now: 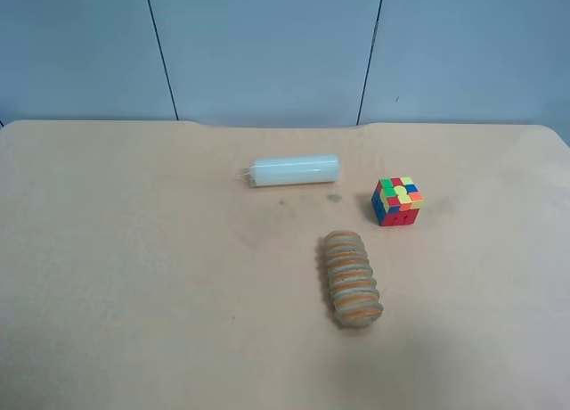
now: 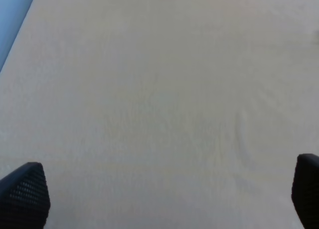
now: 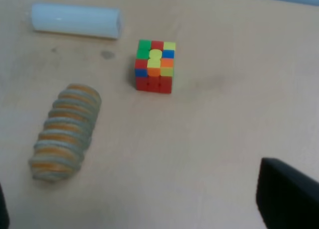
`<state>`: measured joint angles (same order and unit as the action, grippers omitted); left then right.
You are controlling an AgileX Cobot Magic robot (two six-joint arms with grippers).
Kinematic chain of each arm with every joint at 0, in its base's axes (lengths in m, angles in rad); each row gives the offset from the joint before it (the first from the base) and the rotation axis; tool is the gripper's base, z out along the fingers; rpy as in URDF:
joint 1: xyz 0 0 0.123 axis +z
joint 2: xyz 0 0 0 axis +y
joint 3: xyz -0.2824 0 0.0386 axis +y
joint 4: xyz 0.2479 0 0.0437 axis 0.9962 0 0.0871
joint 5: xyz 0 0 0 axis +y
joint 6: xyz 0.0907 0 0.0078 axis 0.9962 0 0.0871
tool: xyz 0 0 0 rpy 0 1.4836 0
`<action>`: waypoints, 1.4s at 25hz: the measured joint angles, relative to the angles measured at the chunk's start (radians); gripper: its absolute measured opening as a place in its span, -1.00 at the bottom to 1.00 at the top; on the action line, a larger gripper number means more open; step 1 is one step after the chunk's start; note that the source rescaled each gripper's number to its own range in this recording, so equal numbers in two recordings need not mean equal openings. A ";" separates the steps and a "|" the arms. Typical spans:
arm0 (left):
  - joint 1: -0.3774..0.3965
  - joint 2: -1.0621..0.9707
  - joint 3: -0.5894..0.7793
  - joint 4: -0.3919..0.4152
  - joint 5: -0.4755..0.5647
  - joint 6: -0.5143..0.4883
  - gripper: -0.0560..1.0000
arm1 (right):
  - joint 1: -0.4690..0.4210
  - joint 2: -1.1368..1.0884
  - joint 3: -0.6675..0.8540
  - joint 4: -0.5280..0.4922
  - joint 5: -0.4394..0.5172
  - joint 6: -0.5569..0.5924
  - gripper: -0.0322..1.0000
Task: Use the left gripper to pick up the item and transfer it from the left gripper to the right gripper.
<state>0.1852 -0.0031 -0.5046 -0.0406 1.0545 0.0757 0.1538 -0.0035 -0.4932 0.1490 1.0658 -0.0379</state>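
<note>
The item, a small puzzle cube [image 1: 397,201] with red, blue, green, yellow and orange stickers, sits on the tan table right of centre. It also shows in the right wrist view [image 3: 155,65], well away from the right gripper [image 3: 134,189]. That gripper's black fingertips [image 3: 286,191] show only at the picture's edges, wide apart, with nothing between them. The left gripper [image 2: 164,181] is open and empty over bare table, its two black fingertips [image 2: 25,194] in the picture's corners. The cube is out of the left wrist view. Neither arm shows in the exterior high view.
A white cylinder [image 1: 295,170] lies behind the cube, towards the view's left, and shows in the right wrist view [image 3: 76,20]. A ribbed tan-orange roll [image 1: 351,278] lies in front of the cube, also in the right wrist view [image 3: 66,131]. A blue wall [image 1: 267,45] backs the table.
</note>
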 joint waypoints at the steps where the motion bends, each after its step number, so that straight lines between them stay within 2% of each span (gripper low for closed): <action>1: 0.000 0.000 0.000 0.000 0.000 0.000 1.00 | 0.000 0.000 0.000 0.000 0.000 0.001 0.98; 16: 0.000 0.000 0.000 0.000 0.000 0.000 1.00 | 0.000 0.000 0.000 -0.001 0.000 0.008 0.98; 23: 0.000 0.000 0.000 0.000 0.000 0.000 1.00 | -0.059 0.000 0.000 -0.001 0.000 0.009 0.98; 35: 0.000 0.000 0.000 0.000 0.000 0.000 1.00 | -0.060 0.000 0.000 -0.001 0.000 0.009 0.98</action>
<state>0.1852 -0.0031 -0.5046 -0.0406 1.0545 0.0757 0.0937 -0.0035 -0.4932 0.1482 1.0658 -0.0292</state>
